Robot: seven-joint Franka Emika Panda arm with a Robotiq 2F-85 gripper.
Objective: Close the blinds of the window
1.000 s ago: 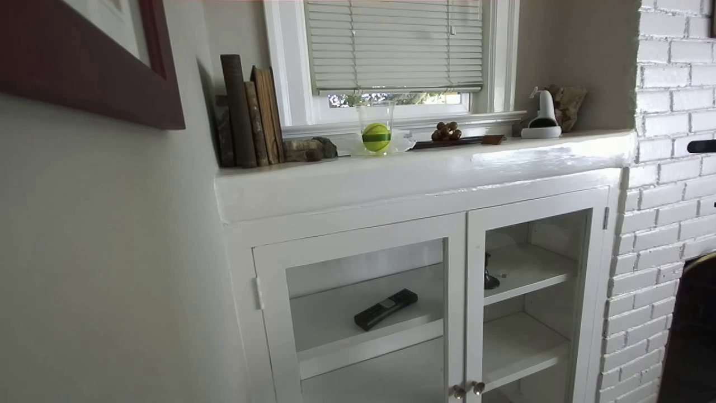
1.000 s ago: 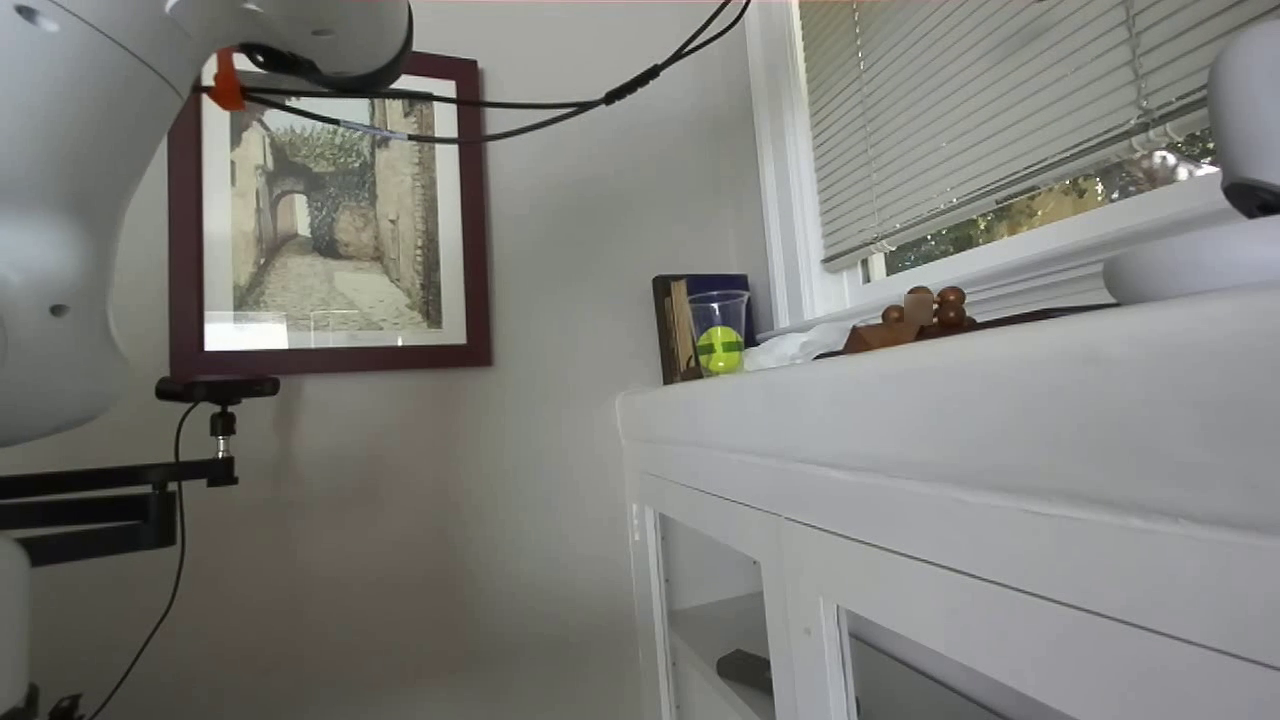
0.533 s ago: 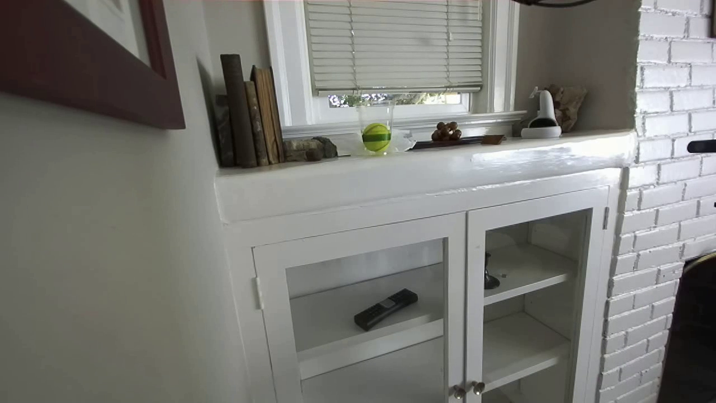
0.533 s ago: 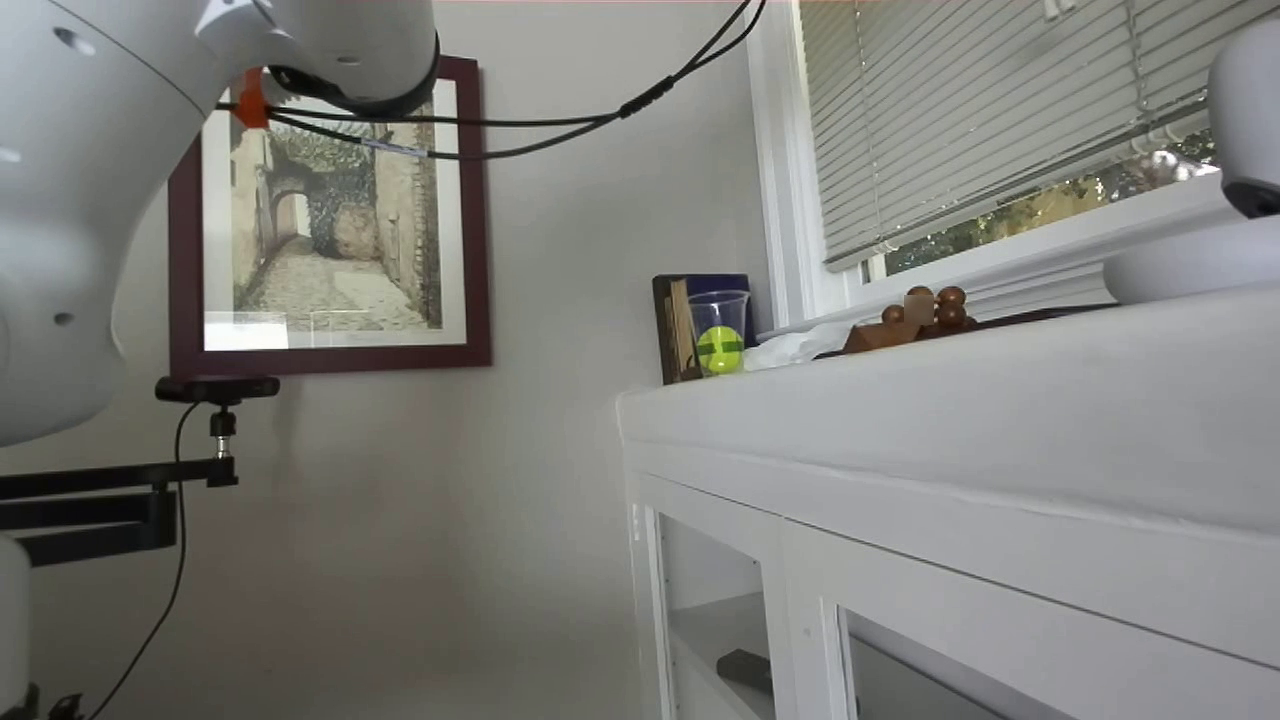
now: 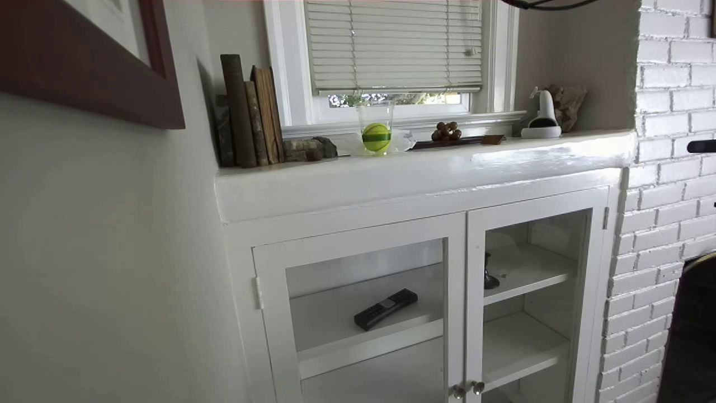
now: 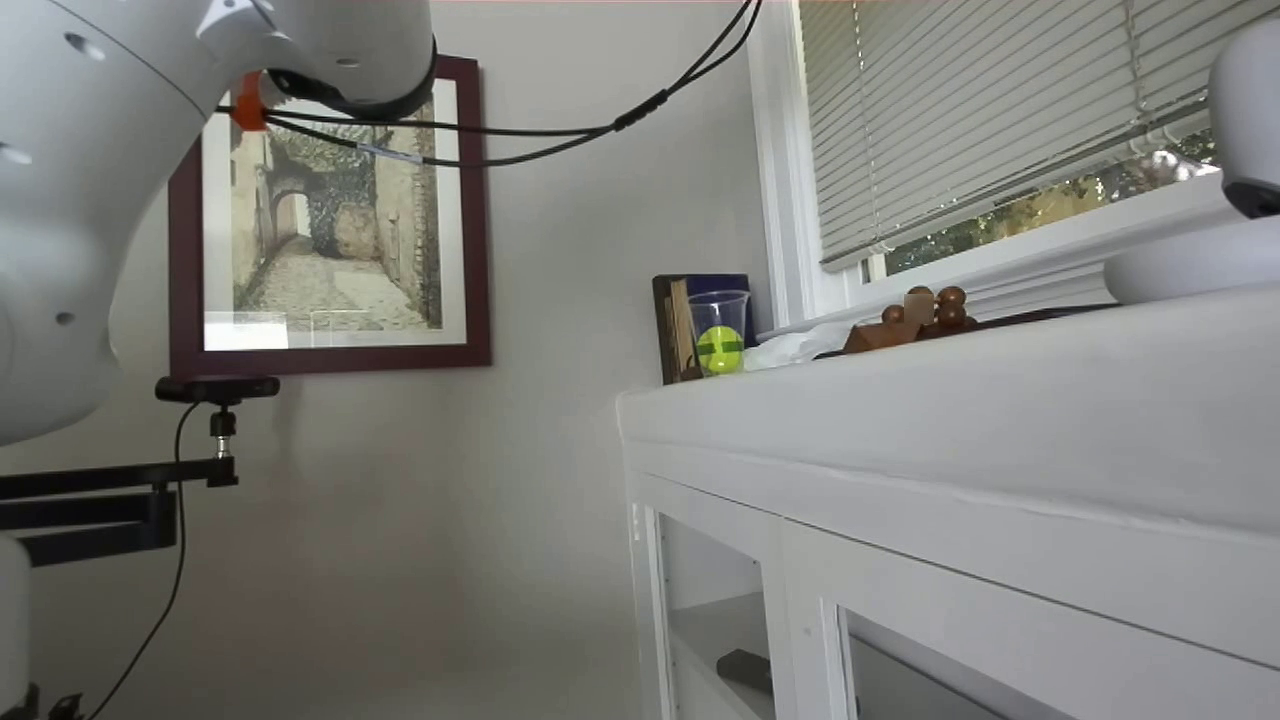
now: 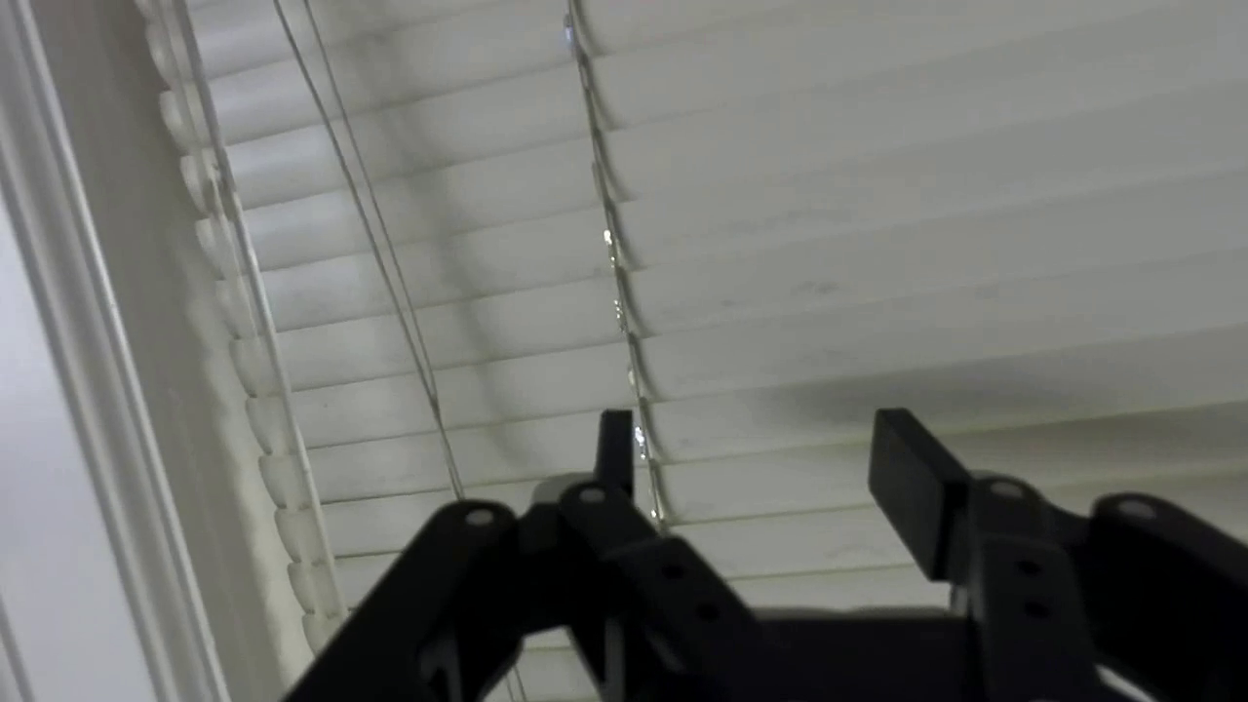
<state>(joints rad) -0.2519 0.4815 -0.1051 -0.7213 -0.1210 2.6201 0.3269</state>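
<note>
Facing the blinds (image 7: pixel 877 244), the gripper (image 7: pixel 751 458) stands with its fingers (image 7: pixel 912 487) well apart

From where I'm standing, the gap is broad and slats (image 7: pixel 780 507) show straight through it; the gripper has hold of nothing. Whether a fingertip touches the slats I can't tell. Thin cords (image 7: pixel 390 263) run down in front of the blinds and pass out of sight behind the gripper.

The blinds hang in the window (image 5: pixel 414 112), their slats lying close together. In both exterior views a strip of green foliage (image 6: pixel 960 236) shows beneath the bottom rail (image 5: pixel 414 89). A small pale tab (image 5: pixel 471 51) stands out against the slats, on the side toward the white brick wall (image 5: pixel 671 101).

On the worktop (image 5: pixel 425 173) below are old books (image 5: pixel 246 112), a clear cup (image 5: pixel 376 113) with a yellow-green ball (image 5: pixel 376 137) inside, a cluster of brown balls (image 5: pixel 446 132) and a white device (image 5: pixel 541 131). Lower, behind a glass-paned cabinet door (image 5: pixel 358 242), a black handset (image 5: pixel 386 309) lies on a shelf (image 5: pixel 324 319).

In an exterior view the robot arm (image 6: pixel 80 200) crosses the corner of a framed picture (image 6: pixel 335 220), black cables (image 6: pixel 560 132) running from an orange clip (image 6: pixel 248 105) up out of sight.
</note>
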